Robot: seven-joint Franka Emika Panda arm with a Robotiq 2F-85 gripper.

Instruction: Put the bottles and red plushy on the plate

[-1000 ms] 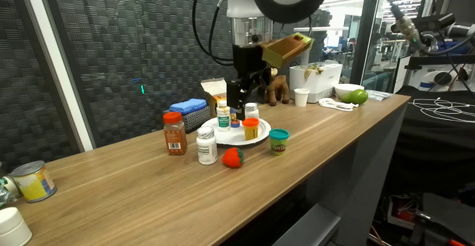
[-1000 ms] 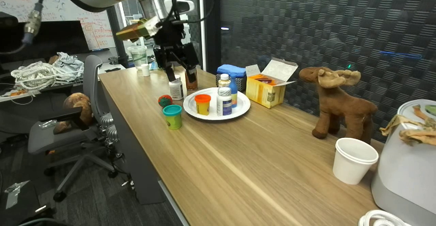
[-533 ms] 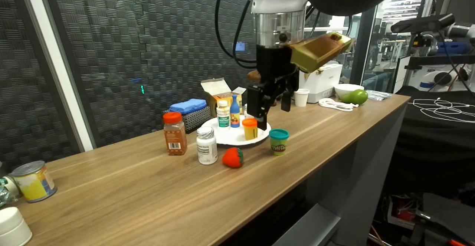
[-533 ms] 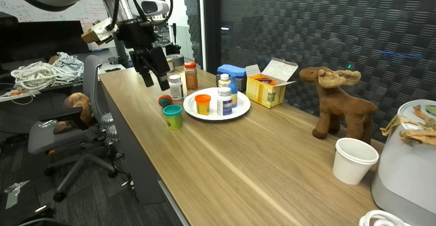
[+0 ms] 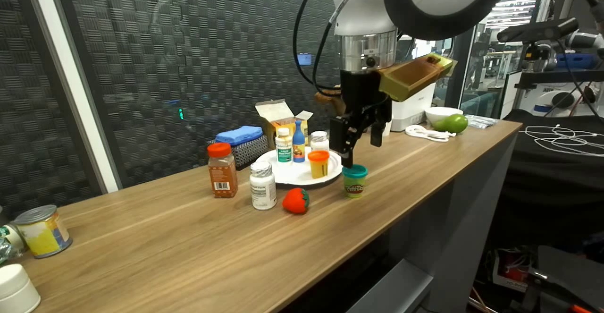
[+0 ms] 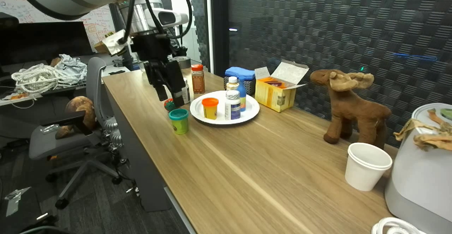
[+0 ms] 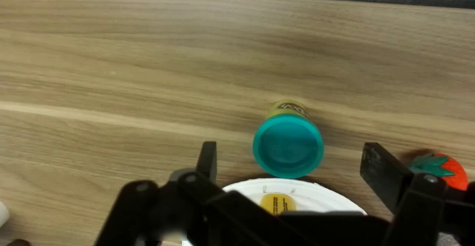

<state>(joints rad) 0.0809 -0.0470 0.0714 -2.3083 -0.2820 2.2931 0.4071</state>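
While the black two-fingered gripper (image 5: 362,151) hangs with its jaws spread wide just above the small green tub with a teal lid (image 7: 288,146), the round, flat white plate (image 5: 293,176) bears, all upright, a white bottle with a green-and-white label (image 5: 284,149), a slim blue bottle with a tapering neck (image 5: 298,147), a white bottle with a purple-blue label (image 6: 232,107) and a short yellow tub with an orange lid (image 6: 210,110).

The green tub itself stands upright on the wood-grained table (image 5: 188,247), near the plate's rim; in the wrist view it shows between the parted jaws, with a gap on either side. Near it sits the bright red, rounded plushy with green leaves (image 5: 295,200), and just beside the plushy stands a white bottle with a pale cap (image 5: 263,188). Close by is the reddish-brown bottle with a red cap (image 5: 222,172), upright too. An open yellow cardboard box (image 6: 275,96) stands near the plate in both exterior views, and a brown plush moose (image 6: 358,108) stands well apart from it.
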